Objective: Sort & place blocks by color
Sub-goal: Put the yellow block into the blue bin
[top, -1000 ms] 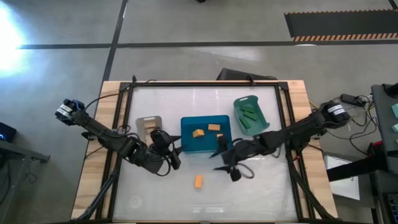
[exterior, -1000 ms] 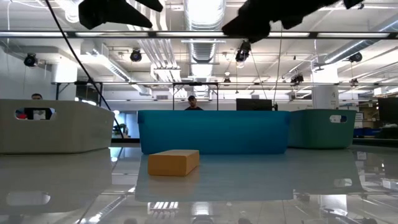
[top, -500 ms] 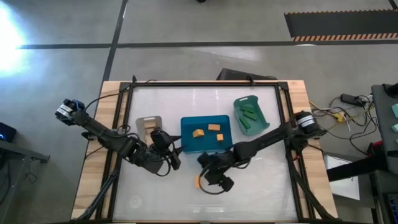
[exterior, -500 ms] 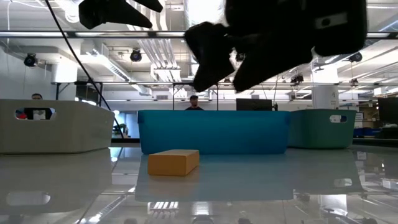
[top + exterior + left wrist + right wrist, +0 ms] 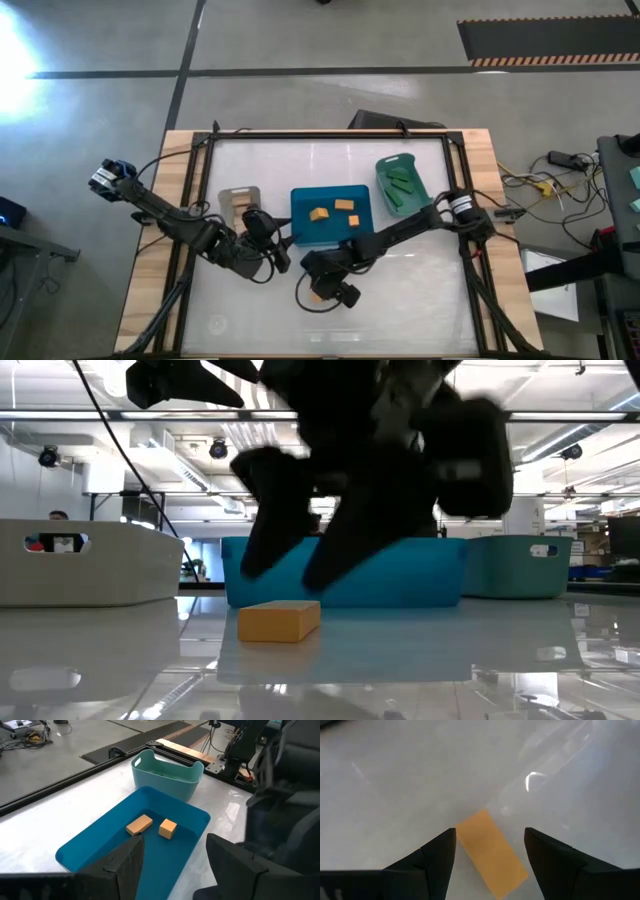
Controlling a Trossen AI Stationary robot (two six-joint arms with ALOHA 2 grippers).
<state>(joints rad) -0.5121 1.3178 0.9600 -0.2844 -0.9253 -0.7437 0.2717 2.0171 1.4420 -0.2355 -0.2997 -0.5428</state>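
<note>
One orange block (image 5: 492, 854) lies flat on the glossy table toward the near edge, also seen in the low view (image 5: 279, 621) and half hidden under the arm in the high view (image 5: 315, 294). My right gripper (image 5: 490, 834) hangs open just above it, one finger on each side of it, touching nothing; it looms over the block in the low view (image 5: 288, 580). My left gripper (image 5: 172, 865) is open and holds nothing, hovering by the blue bin's left near corner (image 5: 268, 248). Three orange blocks (image 5: 343, 205) lie in the blue bin.
The blue bin (image 5: 332, 190) stands mid-table just beyond the block. The teal bin (image 5: 425, 190) with green blocks is to its right, the pale bin (image 5: 240, 192) with tan blocks to its left. Bare white table (image 5: 420, 300) stretches along the near side.
My right gripper has swung from near the blue bin's right near corner toward the table's left and near edge and come down over the loose orange block, its open fingers now on either side of it. The block has stayed in place.
</note>
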